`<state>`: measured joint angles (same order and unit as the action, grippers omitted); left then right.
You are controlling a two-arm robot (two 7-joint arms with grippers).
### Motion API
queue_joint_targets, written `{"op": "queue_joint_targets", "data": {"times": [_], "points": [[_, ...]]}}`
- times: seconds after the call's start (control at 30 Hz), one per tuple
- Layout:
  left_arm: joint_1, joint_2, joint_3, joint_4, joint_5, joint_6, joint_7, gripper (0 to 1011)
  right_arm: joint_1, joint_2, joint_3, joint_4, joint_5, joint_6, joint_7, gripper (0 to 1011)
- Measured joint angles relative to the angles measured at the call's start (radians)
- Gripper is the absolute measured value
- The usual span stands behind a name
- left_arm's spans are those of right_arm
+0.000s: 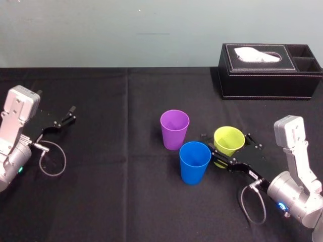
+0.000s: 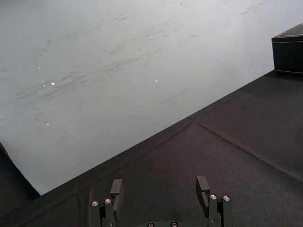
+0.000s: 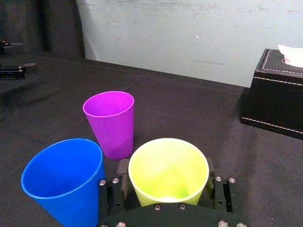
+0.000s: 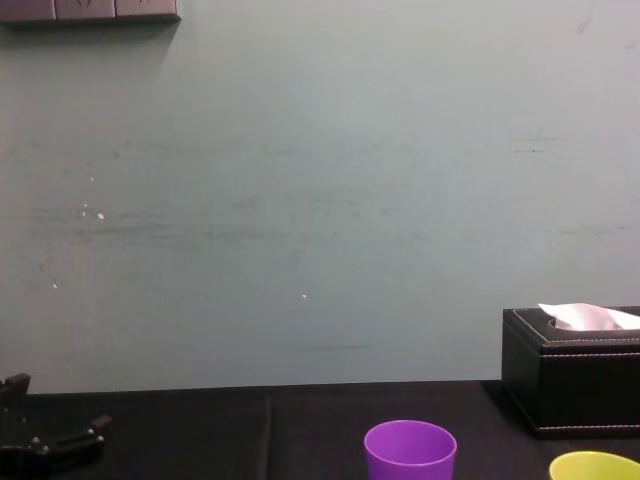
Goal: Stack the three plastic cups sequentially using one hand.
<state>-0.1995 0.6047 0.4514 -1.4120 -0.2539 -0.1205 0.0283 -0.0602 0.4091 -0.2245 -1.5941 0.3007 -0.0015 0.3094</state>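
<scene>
Yellow-green cup [image 1: 229, 139] is straddled by the right gripper [image 1: 225, 136]; it is not clenched yet. Blue cup [image 1: 195, 162] is seen just beside it, purple cup [image 1: 174, 129] near, black tissue box [image 1: 267, 84] behind. Left gripper [image 1: 69, 115] is parked well apart, jaws spread.

Scuffed pale grey-green wall [image 4: 300, 200], table [image 1: 101, 201] draped in black cloth, black tissue box [image 1: 270, 75] far right

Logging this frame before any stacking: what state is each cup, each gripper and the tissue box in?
purple cup: upright, empty, unstacked.
blue cup: upright, empty, unstacked.
yellow-green cup: upright, empty, inside the right gripper.
right gripper: around the yellow-green cup.
left gripper: open, holding nothing, parked at left.
tissue box: tissue sticking out.
</scene>
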Motion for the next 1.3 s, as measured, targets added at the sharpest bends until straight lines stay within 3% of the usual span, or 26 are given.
{"op": "queue_joint_targets", "data": {"times": [0.2, 0.7, 0.9, 1.17, 1.3], "points": [[0.000, 0.000, 0.000, 0.000, 0.000, 0.000, 0.000, 1011, 0.000, 0.000, -0.001, 0.000, 0.001, 0.000, -0.001, 788], [0.000, 0.000, 0.000, 0.000, 0.000, 0.000, 0.000, 1011, 0.000, 0.002, -0.001, -0.003, 0.001, 0.000, -0.002, 747], [0.000, 0.000, 0.000, 0.000, 0.000, 0.000, 0.000, 1011, 0.010, 0.013, 0.018, -0.044, -0.021, -0.002, -0.001, 747], [0.000, 0.000, 0.000, 0.000, 0.000, 0.000, 0.000, 1011, 0.074, 0.019, 0.028, -0.065, -0.026, 0.045, 0.016, 747], [0.000, 0.000, 0.000, 0.000, 0.000, 0.000, 0.000, 1011, 0.138, -0.001, 0.033, -0.048, 0.034, 0.106, 0.043, 747]]}}
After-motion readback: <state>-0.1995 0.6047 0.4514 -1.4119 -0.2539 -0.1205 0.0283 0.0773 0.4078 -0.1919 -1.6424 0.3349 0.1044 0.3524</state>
